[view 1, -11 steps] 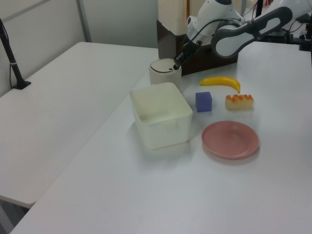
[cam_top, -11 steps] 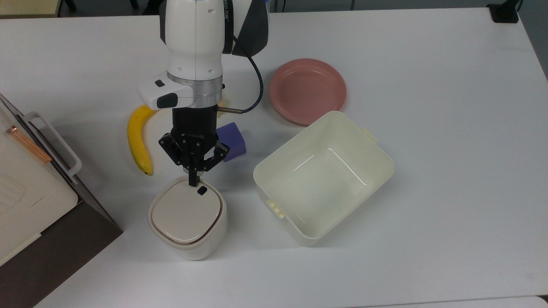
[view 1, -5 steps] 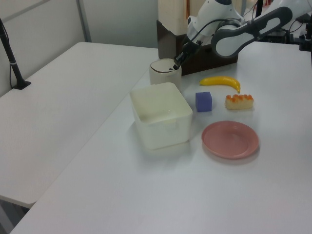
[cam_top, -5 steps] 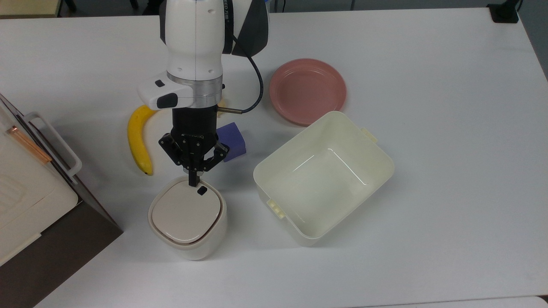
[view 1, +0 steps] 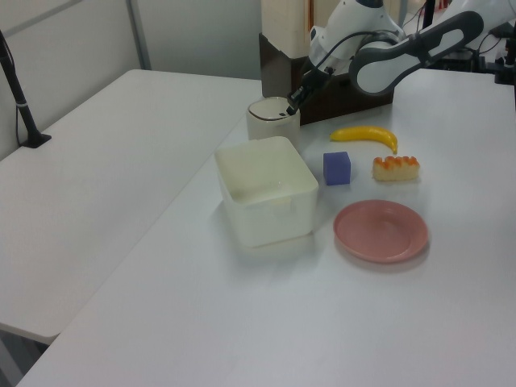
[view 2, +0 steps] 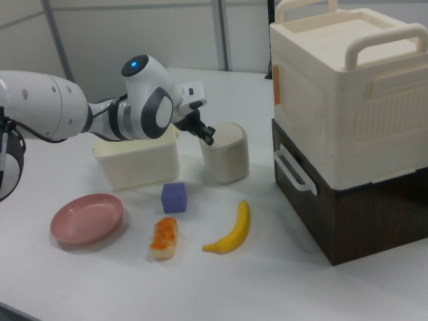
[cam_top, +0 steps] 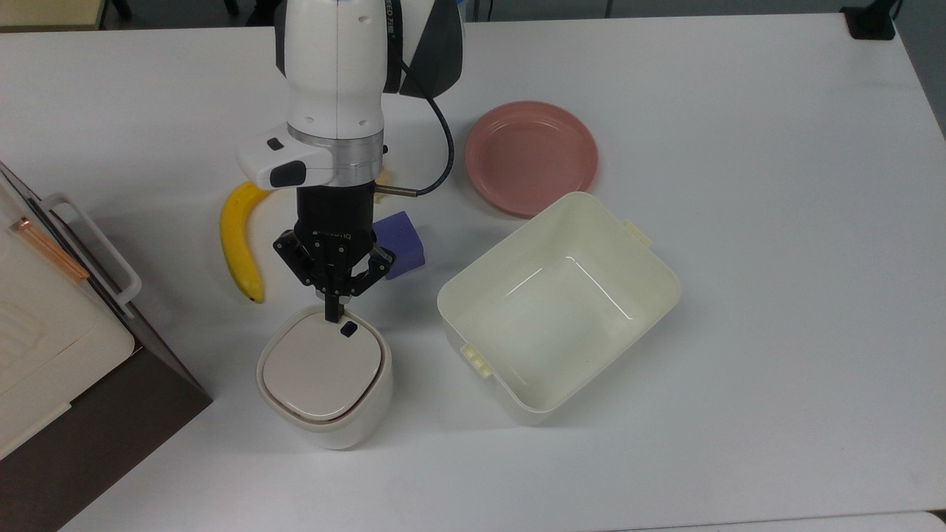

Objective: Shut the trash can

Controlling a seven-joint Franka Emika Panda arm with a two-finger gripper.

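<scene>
Trash can (cam_top: 325, 388) upright on table (cam_top: 739, 222), lid (cam_top: 321, 367) flat/down, black button (cam_top: 349, 329) toward arm. Sits btwn brown cabinet (cam_top: 111, 399) & cream tub (cam_top: 558, 307). Gripper (cam_top: 333, 313) fingers pressed together, tip at lid's rear edge by button. Right view adds pastry (view 2: 164, 236), hidden under arm in top view.

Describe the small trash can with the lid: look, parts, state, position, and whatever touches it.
The trash can is a small cream-white bin of glossy plastic, rounded-square in outline, standing upright on the white table. Its flat beige lid lies level inside the rim, so it looks closed, with a small black button near the edge toward the arm. The claw, fingers together, has its tip at that edge beside the button. In the top view it sits below the banana and left of the lidless cream tub, apart from both.
</scene>
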